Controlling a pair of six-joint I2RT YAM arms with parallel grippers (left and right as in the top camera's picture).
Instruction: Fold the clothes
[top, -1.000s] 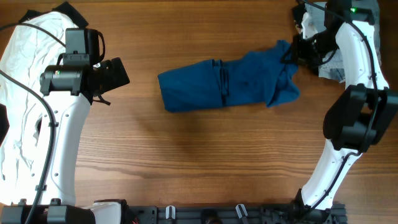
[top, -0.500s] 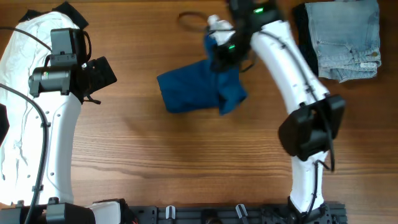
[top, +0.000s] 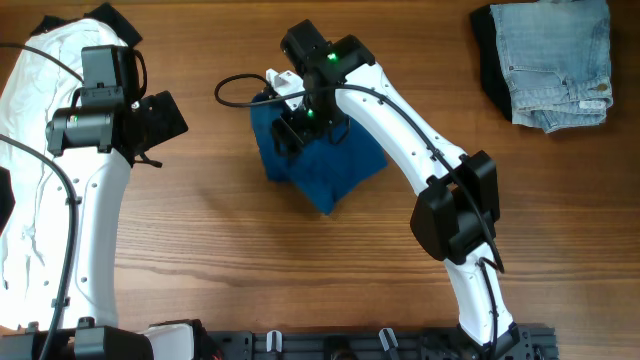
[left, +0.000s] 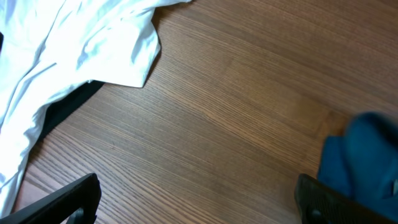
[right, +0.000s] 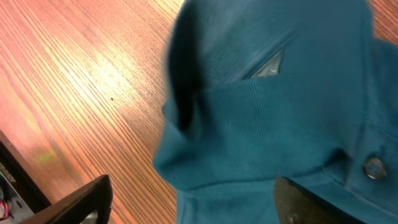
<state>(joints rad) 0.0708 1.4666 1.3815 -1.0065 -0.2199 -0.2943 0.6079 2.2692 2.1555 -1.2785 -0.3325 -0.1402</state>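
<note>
The white garment (top: 30, 170) is lying unfolded along the table's (top: 250, 270) left edge, the shirt (top: 335, 172) is sitting roughly folded near the middle, and the jeans (top: 555, 60) are lying folded in the far right corner, so about half seems left. The right hand (right: 193, 194) is hanging wide open over the shirt, gripping nothing. The left hand (left: 196, 196) is gaping empty near the white garment.

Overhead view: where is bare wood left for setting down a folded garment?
Bare: the wide front strip below the blue shirt; also the right side, below the jeans. Crowded: the left edge, under the white garment.
</note>
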